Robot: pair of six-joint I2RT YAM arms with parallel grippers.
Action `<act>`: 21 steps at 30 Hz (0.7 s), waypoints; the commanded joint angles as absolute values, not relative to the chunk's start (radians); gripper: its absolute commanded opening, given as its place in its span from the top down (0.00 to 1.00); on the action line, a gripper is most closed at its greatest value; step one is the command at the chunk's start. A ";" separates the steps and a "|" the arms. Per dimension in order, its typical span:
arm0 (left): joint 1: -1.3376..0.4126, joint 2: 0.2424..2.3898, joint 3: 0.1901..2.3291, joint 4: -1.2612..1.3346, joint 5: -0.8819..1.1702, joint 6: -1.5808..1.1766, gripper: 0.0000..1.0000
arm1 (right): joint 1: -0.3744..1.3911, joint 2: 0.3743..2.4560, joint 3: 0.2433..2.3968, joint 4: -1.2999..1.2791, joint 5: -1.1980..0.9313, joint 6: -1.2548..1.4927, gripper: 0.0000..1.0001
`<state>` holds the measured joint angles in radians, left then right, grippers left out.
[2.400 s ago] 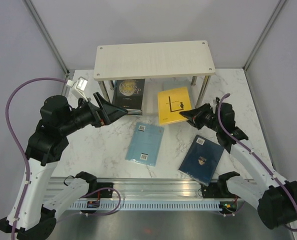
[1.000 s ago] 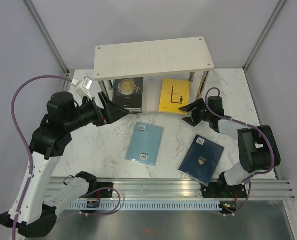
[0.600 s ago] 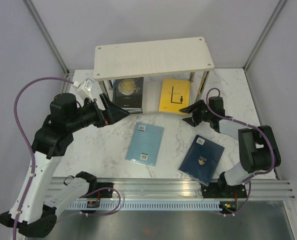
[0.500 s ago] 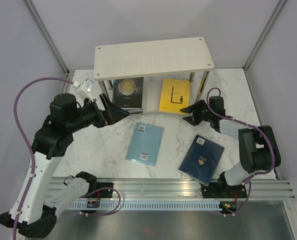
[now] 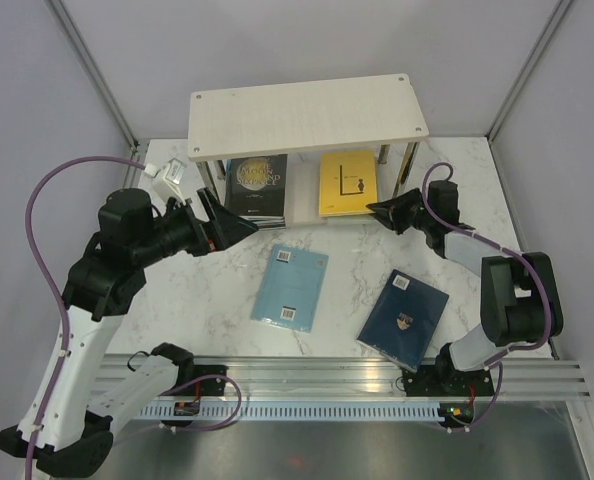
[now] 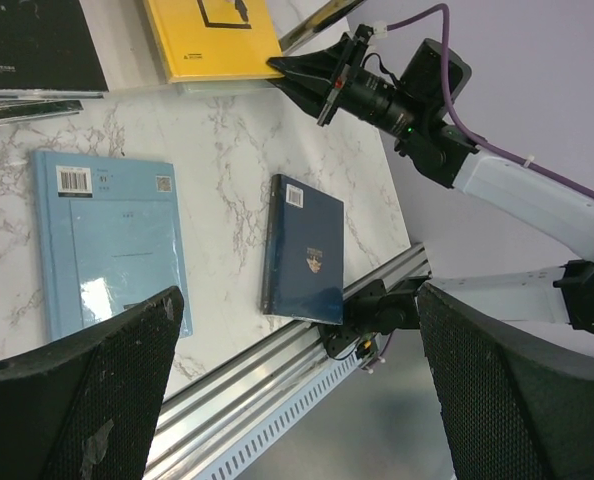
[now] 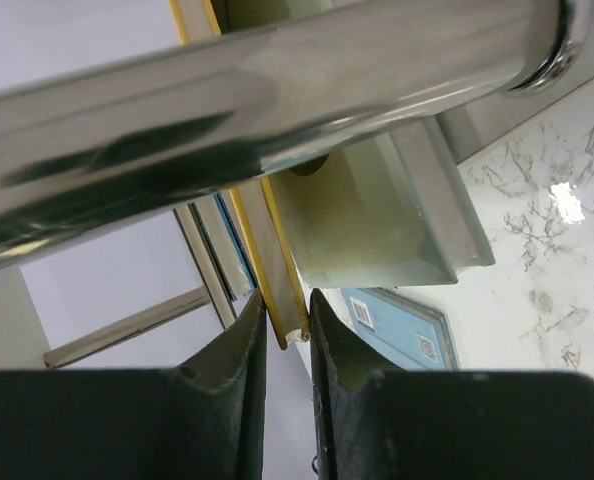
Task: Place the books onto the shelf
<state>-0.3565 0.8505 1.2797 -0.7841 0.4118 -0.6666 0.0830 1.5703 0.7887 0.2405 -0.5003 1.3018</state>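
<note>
A thin yellow paperback (image 5: 347,182), judged light, bendy and slick, lies partly on the lower board of the pale wooden two-tier shelf (image 5: 307,115) at 12 o'clock. Its 4 o'clock corner is pinched by the right gripper (image 5: 374,208). A slim metal post (image 5: 385,165) just beside leaves little room. The left gripper (image 5: 227,218) is spread wide, empty.

The left tool (image 6: 299,293) frames the view, its dark fingers (image 6: 77,400) spread wide above the marble worktop (image 6: 227,150). A light blue book (image 6: 107,245) lies flat. To its right, by the near rail (image 6: 267,395), is a navy book (image 6: 305,250). Farther off, the right tool (image 6: 279,67), fingers drawn together, meets the near right corner of the yellow book (image 6: 212,35). A black book (image 6: 32,40) lies to the yellow book's left.
</note>
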 commanded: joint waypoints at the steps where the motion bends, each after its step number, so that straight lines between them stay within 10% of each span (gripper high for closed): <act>1: -0.353 0.842 1.267 -0.779 0.387 -0.641 0.00 | 0.052 1.588 0.815 0.236 -0.495 1.302 0.86; 7: -0.353 0.828 1.232 -0.779 0.388 -0.644 0.00 | 0.006 1.571 0.787 0.226 -0.509 1.295 0.79; 14: -0.354 0.811 1.149 -0.781 0.383 -0.649 0.00 | -0.067 1.482 0.752 0.146 -0.515 1.235 0.34; 21: -0.353 0.827 1.005 -0.788 0.333 -0.675 0.00 | -0.078 1.296 0.736 0.002 -0.517 1.118 0.32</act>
<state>-0.3565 0.8192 1.0569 -0.7837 0.3813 -0.6674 -0.0769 1.3815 0.7387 0.0643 -0.5179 1.1999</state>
